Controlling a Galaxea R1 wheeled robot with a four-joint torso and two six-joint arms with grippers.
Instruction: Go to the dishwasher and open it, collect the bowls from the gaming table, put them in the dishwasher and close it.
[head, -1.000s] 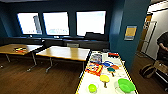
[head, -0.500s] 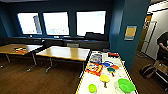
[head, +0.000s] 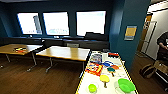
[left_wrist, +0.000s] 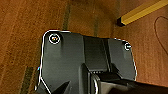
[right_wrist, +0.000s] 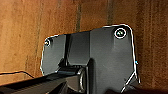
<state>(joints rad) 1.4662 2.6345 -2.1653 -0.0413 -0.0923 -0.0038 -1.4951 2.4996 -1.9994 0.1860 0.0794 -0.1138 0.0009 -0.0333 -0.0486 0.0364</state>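
Note:
The gaming table (head: 86, 81), long, white-topped with a yellow edge, runs from the near right toward the blue wall. At its near end lie the bowls: a wide bright green one (head: 126, 85) on the right and a smaller lime one (head: 92, 88) on the left. A yellow round paddle (head: 104, 79) lies between them, with colourful board games (head: 94, 68) farther along. The dishwasher is out of view. Both wrist views look down over the robot's dark plates at brown wooden floor, and a yellow table leg (left_wrist: 140, 13) crosses a corner of the left wrist view.
Two wooden-topped desks (head: 65, 53) (head: 18, 48) stand to the left on the brown floor, under three bright windows. A blue wall corner (head: 128, 32) rises beside the table's far end. A person (head: 163, 46) stands at the far right beside a bag (head: 147, 70) on the floor.

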